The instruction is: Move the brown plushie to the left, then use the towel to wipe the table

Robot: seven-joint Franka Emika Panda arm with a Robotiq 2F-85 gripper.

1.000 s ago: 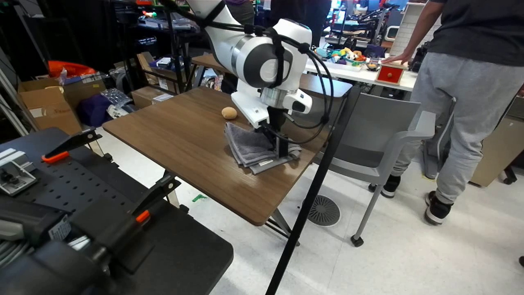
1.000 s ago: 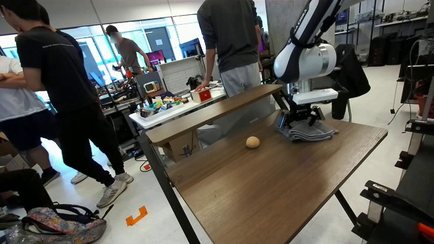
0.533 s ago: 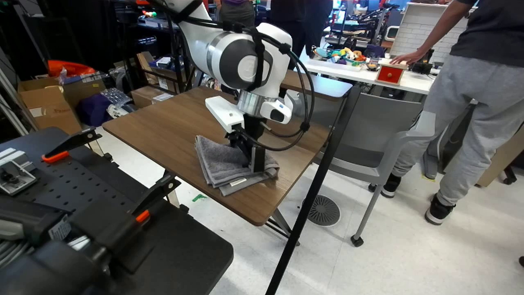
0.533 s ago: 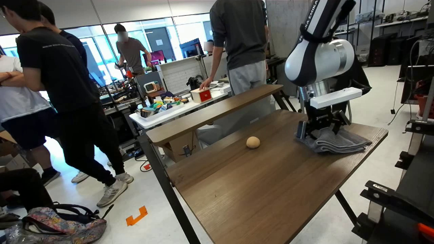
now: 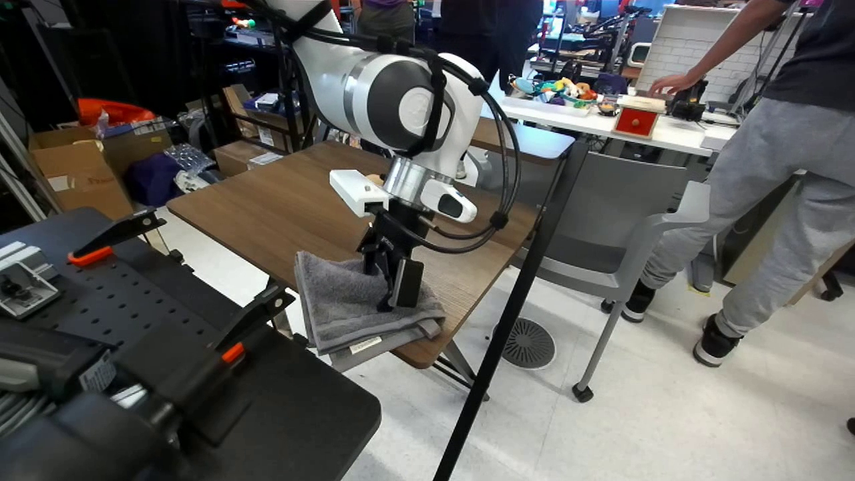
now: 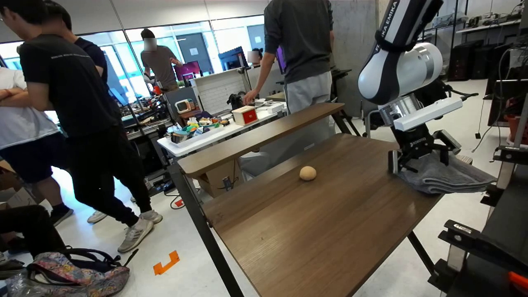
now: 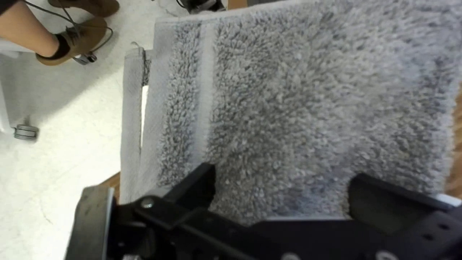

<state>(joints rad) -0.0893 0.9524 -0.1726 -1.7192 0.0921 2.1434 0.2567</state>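
Grey towel [image 5: 339,308]: beneath my gripper [image 7: 283,177], jaws spread, partly overhanging the counter [image 6: 330,222] | Brown plushie [image 6: 307,173]: on the counter, well apart, leftward shift presumably done | Wiping: I judge it begun, unfinished.

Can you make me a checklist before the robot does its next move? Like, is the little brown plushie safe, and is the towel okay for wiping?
Brown plushie sitting on the table, apart from the towel: ok.
Towel all on the table: not ok, part of it sticks out past the edge in both exterior views.
End effector touching the towel: ok, it seems to press from above.
Towel pinched: not ok, no pinch shows; the jaws stand wide apart. Maybe pressing is enough for wiping.
Table clean under the towel: cannot tell, the towel hides it.
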